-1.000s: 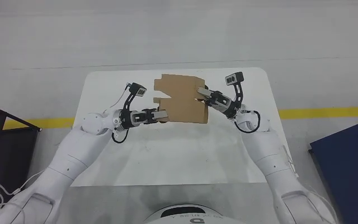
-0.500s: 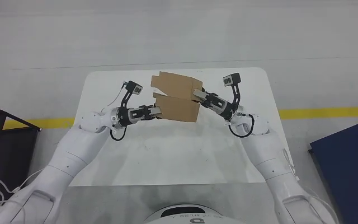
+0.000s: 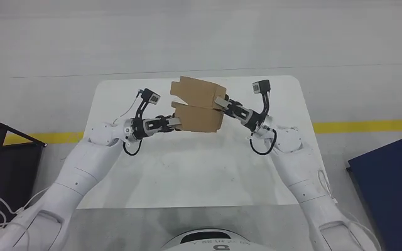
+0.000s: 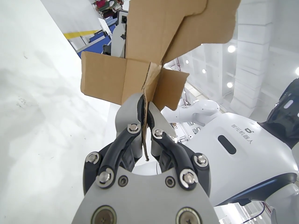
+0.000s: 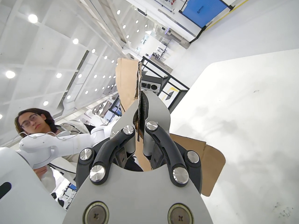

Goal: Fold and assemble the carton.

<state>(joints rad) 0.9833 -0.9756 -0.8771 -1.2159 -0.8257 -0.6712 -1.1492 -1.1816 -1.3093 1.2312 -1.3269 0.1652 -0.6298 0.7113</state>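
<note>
Hanging between two grippers in the top view is one brown carton (image 3: 198,106), over the far half of the single white table (image 3: 125,182). Its long axis runs across the table from one arm to the other, with the right end tipped a little toward the near edge. It is not yet a closed box: two panels overlap, with notched flaps at the far left corner. The left gripper (image 3: 176,123) is clenched on the carton's near left edge, and the right gripper (image 3: 220,104) is clenched on its right edge. The faces shown are plain cardboard.

From the left wrist, the left gripper (image 4: 146,104) pinches a thin corrugated edge of the carton (image 4: 149,24) between both fingers. Several flaps fan outward beyond the grip, one broad panel rising away from the gripper and a shorter one folded toward the table (image 4: 35,82).

From the right wrist, the right gripper (image 5: 140,101) is likewise closed on a corrugated edge of the carton (image 5: 126,82), seen nearly edge-on. One flap shows behind the fingers, over the table (image 5: 233,117).
</note>
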